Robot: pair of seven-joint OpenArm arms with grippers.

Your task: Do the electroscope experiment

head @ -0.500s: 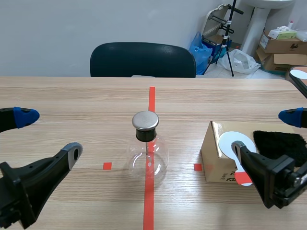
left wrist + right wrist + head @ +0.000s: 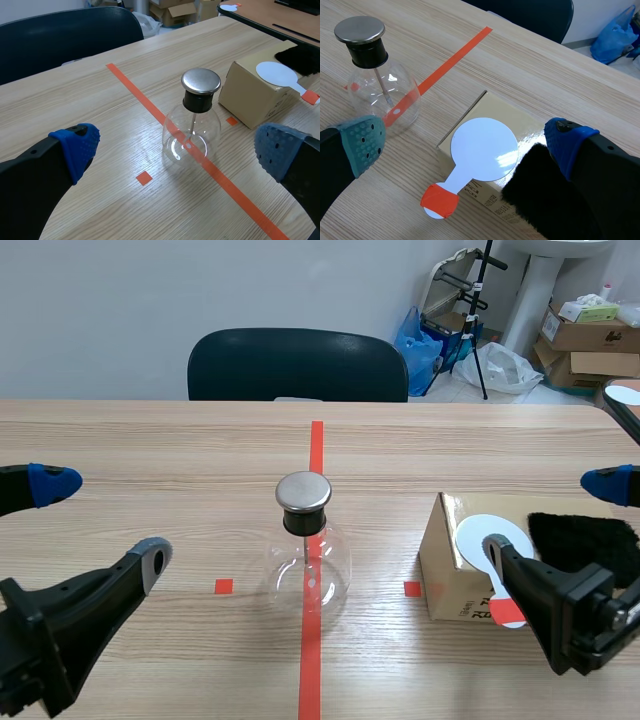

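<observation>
our left gripper [image 2: 100,520] is held well above the tabletop near its left edge, fingers spread wide, holding nothing. the clear round glass flask with a black neck and a flat metal cap [image 2: 305,560] stands upright mid-tabletop on the tape line, untouched. toward the right edge sits a tan cardboard box [image 2: 443,575]; on it lies a white round paddle with an orange-taped handle [image 2: 483,537], a black furry cloth [image 2: 585,535] just beside it. our right gripper [image 2: 552,517] hovers over the box, equally wide and empty. we judge nothing begun: rubbing the paddle and bringing it to the cap remain.
</observation>
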